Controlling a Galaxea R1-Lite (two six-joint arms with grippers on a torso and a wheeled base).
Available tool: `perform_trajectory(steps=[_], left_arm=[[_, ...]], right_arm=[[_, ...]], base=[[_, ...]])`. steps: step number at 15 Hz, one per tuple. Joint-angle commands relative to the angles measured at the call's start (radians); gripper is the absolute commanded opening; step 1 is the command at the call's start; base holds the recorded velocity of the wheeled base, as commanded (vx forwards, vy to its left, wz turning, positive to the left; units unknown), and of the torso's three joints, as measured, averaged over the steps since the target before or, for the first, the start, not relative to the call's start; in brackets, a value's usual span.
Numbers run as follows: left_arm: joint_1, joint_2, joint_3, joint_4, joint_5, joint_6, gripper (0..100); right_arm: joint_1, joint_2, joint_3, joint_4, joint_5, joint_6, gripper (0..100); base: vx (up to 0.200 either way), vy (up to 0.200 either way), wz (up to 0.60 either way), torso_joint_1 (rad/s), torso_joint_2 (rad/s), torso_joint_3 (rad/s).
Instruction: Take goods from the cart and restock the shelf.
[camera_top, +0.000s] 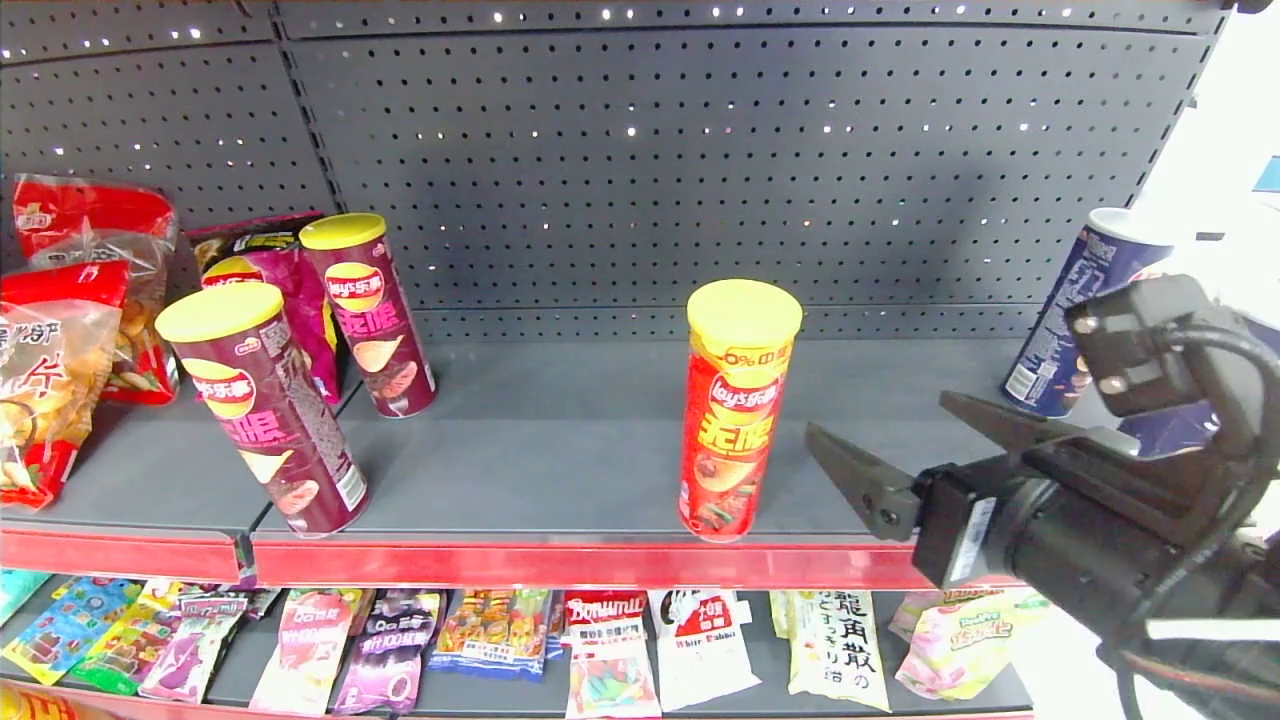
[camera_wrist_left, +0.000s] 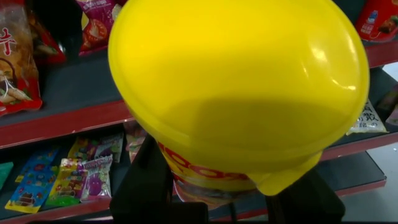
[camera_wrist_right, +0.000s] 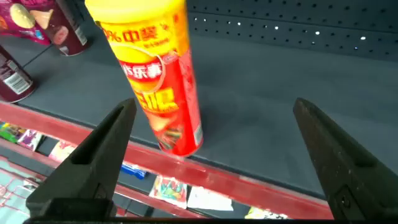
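A red chip can (camera_top: 738, 420) with a yellow lid stands upright at the front edge of the grey shelf (camera_top: 560, 440), near the middle. My right gripper (camera_top: 882, 425) is open just right of it, level with its lower half and apart from it. In the right wrist view the red can (camera_wrist_right: 163, 93) stands just beyond the open right gripper (camera_wrist_right: 214, 104), nearer one finger (camera_wrist_right: 93, 162). My left gripper (camera_wrist_left: 230, 199) is shut on another yellow-lidded chip can (camera_wrist_left: 239, 87), whose lid hides most of the fingers.
Two maroon chip cans (camera_top: 265, 410) (camera_top: 370, 315) and snack bags (camera_top: 60, 340) stand at the shelf's left. A blue can (camera_top: 1085, 315) stands at the far right. The shelf has a red front lip (camera_top: 560, 562); packets (camera_top: 610, 650) lie on the shelf below.
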Motion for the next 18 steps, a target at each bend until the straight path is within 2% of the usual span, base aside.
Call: perform_trajectory(steps=[1, 2, 5, 6, 7, 8, 9, 10, 11, 12, 13, 14, 16, 18], left_arm=[[0.0, 0.018, -0.002, -0.001, -0.002, 0.004, 0], [0.0, 0.018, -0.002, -0.001, -0.003, 0.006, 0], [0.0, 0.029, -0.006, -0.009, -0.006, 0.006, 0], [-0.001, 0.046, -0.005, -0.034, -0.008, 0.004, 0], [-0.004, 0.074, -0.006, -0.06, -0.016, 0.004, 0], [-0.004, 0.098, -0.006, -0.095, -0.042, 0.003, 0], [-0.004, 0.109, -0.006, -0.11, -0.052, 0.003, 0], [-0.004, 0.146, -0.013, -0.152, -0.069, 0.001, 0], [-0.004, 0.163, -0.02, -0.166, -0.075, 0.001, 0], [-0.004, 0.184, -0.039, -0.166, -0.092, 0.001, 0], [-0.004, 0.192, -0.042, -0.167, -0.102, 0.001, 0], [-0.004, 0.202, -0.043, -0.167, -0.144, 0.001, 0], [-0.004, 0.222, -0.039, -0.167, -0.203, 0.001, 0], [-0.004, 0.242, -0.042, -0.169, -0.243, -0.001, 0]], right_arm=[[-0.056, -0.175, 0.127, 0.003, 0.089, -0.027, 100], [-0.118, -0.229, 0.155, 0.006, 0.163, -0.069, 100], [-0.243, -0.359, 0.262, 0.01, 0.259, -0.11, 100], [-0.321, -0.436, 0.332, 0.018, 0.299, -0.147, 100], [-0.424, -0.531, 0.377, 0.087, 0.334, -0.192, 100], [-0.519, -0.621, 0.38, 0.207, 0.356, -0.193, 100], [-0.556, -0.661, 0.374, 0.27, 0.359, -0.193, 100], [-0.668, -0.804, 0.339, 0.472, 0.356, -0.196, 100], [-0.711, -0.891, 0.323, 0.593, 0.354, -0.201, 100], [-0.764, -1.066, 0.285, 0.826, 0.354, -0.228, 100], [-0.778, -1.129, 0.267, 0.918, 0.354, -0.245, 100], [-0.786, -1.263, 0.24, 1.102, 0.359, -0.265, 100], [-0.786, -1.26, 0.247, 1.101, 0.316, -0.201, 100], [-0.786, -1.26, 0.339, 1.069, 0.265, -0.175, 100]], base=[[0.0, 0.0, 0.0, 0.0, 0.0, 0.0], [0.0, 0.0, 0.0, 0.0, 0.0, 0.0], [0.0, 0.0, 0.0, 0.0, 0.0, 0.0], [0.0, 0.0, 0.0, 0.0, 0.0, 0.0], [0.0, 0.0, 0.0, 0.0, 0.0, 0.0], [0.0, 0.0, 0.0, 0.0, 0.0, 0.0], [0.0, 0.0, 0.0, 0.0, 0.0, 0.0], [0.0, 0.0, 0.0, 0.0, 0.0, 0.0], [0.0, 0.0, 0.0, 0.0, 0.0, 0.0], [0.0, 0.0, 0.0, 0.0, 0.0, 0.0], [0.0, 0.0, 0.0, 0.0, 0.0, 0.0], [0.0, 0.0, 0.0, 0.0, 0.0, 0.0], [0.0, 0.0, 0.0, 0.0, 0.0, 0.0], [0.0, 0.0, 0.0, 0.0, 0.0, 0.0]])
